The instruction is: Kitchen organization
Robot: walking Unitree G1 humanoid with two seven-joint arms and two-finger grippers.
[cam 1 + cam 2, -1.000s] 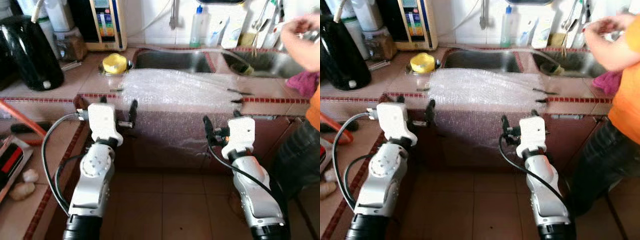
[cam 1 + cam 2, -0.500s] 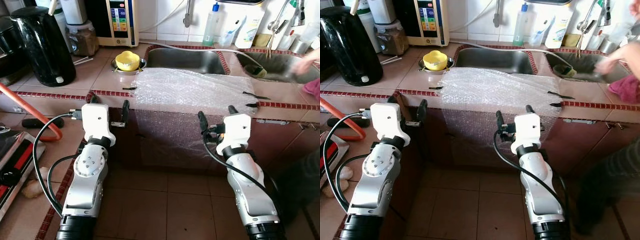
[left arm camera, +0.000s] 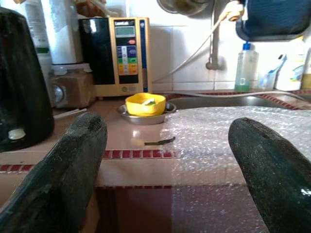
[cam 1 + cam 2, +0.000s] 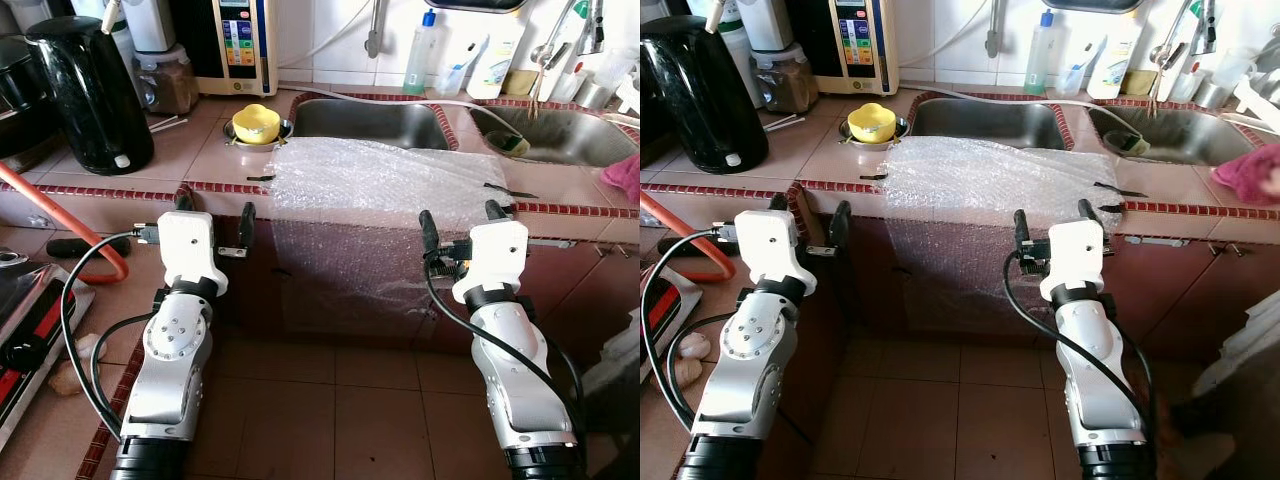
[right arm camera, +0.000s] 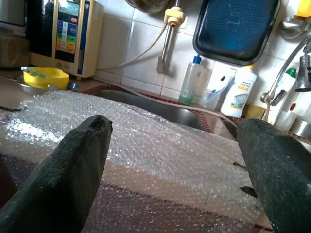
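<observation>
Across the tiled bench [image 4: 210,160] lies a sheet of bubble wrap [image 4: 380,180], taped flat in front of the double sink [image 4: 365,117] and hanging down over the bench's front edge. At 11 o'clock from the sheet a yellow bowl [image 4: 256,122] sits in a metal dish, with a black kettle [image 4: 90,95] farther toward 9 o'clock. At 12 o'clock, behind the sink, stands a clear soap bottle [image 4: 420,55]. The left end effector [image 4: 213,210] hovers just before the bench edge beside the sheet's left border, fingers [image 3: 63,170] spread wide and empty. The right end effector [image 4: 458,222] hangs before the draped sheet near its right border, fingers [image 5: 73,165] likewise wide apart, holding nothing.
</observation>
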